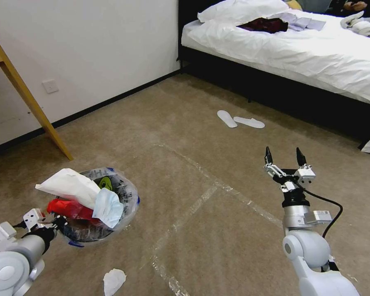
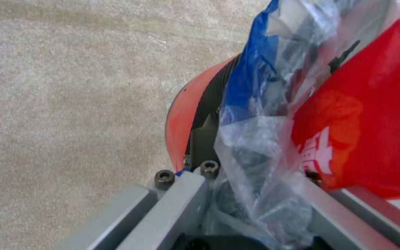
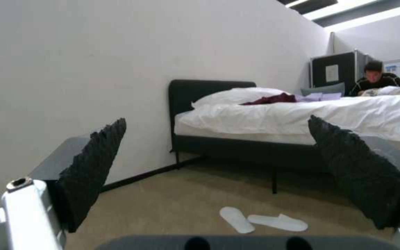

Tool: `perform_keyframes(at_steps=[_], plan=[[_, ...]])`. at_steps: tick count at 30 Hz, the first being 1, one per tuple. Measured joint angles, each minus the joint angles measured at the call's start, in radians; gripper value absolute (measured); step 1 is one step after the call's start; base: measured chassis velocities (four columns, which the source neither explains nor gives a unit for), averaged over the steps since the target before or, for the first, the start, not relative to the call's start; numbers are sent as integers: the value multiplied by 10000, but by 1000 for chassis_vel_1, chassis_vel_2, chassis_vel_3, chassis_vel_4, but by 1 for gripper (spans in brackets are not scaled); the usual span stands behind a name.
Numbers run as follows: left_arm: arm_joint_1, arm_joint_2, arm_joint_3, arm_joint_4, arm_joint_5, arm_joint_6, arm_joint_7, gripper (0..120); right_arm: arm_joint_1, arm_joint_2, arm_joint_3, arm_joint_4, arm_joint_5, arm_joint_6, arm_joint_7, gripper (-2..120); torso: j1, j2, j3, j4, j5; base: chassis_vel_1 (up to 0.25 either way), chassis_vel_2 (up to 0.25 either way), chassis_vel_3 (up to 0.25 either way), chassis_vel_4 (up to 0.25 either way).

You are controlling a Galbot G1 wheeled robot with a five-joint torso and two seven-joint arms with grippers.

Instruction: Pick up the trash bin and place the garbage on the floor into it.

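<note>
The trash bin [image 1: 111, 205], red with a clear printed liner, is at the lower left with my left gripper [image 1: 53, 224] shut on its near rim. It is heaped with white paper [image 1: 70, 185], a red wrapper [image 1: 72, 209] and a light-blue wad [image 1: 107, 207]. In the left wrist view the red bin wall [image 2: 179, 128], the liner and the red wrapper [image 2: 371, 118] sit right at the fingers. One piece of garbage, a crumpled white tissue [image 1: 113, 280], lies on the floor [image 1: 218, 246] just in front of the bin. My right gripper [image 1: 283, 157] [image 3: 218, 146] hovers open and holds nothing, pointing toward the bed.
A bed [image 1: 300, 53] with a dark frame fills the far right, and two white slippers [image 1: 239, 120] lie in front of it. A wooden table leg [image 1: 33, 107] slants down at the left by the wall. Clear tape lines [image 1: 205, 193] cross the carpet.
</note>
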Motion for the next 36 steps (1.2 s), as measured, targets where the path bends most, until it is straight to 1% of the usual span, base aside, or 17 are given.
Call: perform_keyframes(at_steps=[15,36], plan=[[4,-82,-20,-25,36,-4,4,0,-64,-21,-58,39,22,-20,-27,100,0,0,0,0,0,0,0,0,0],[52,59,-54,-81,-11,-8,-1,0,-57,116,-305,233,39,-143,-53,100,0,0,0,0,-1,0,0,0,0]])
